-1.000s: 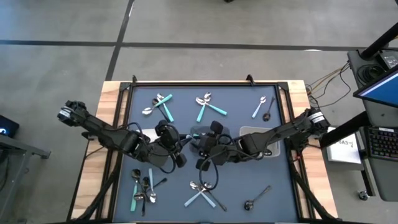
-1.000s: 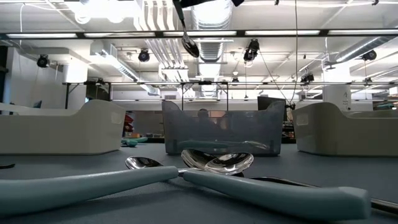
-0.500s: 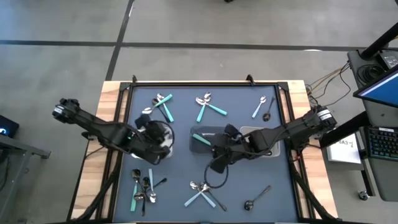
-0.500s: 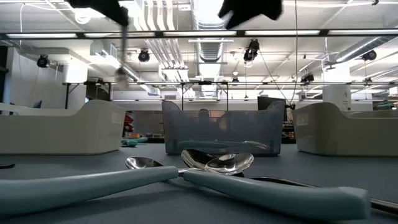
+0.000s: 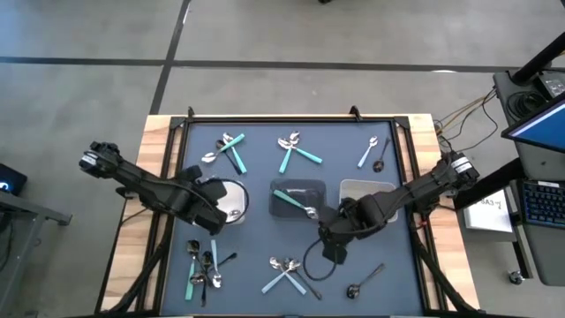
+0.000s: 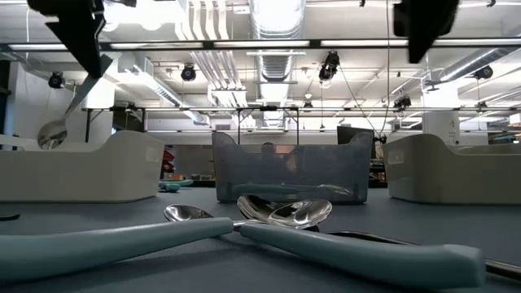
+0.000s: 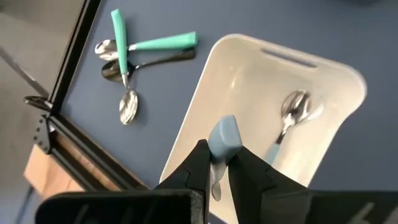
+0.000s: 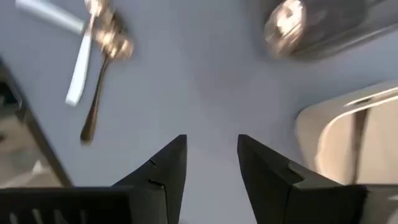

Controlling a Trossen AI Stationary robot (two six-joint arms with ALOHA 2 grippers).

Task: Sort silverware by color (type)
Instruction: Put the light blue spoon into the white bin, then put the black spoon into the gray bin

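The left gripper (image 7: pixel 216 163), left of centre in the high view, is clenched on a light, stiff, pale-blue-handled spoon (image 7: pixel 222 138) over the white rectangular tray (image 7: pixel 205 87); its smooth handle is the best place to hold. The right gripper (image 8: pixel 211 158), lower centre, gapes empty.

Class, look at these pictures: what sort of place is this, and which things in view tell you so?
Most likely a robotics lab or workshop. The low view shows exposed ceiling ducts and strip lights. From above, a bare concrete floor surrounds the framed work table, with a keyboard beside it.
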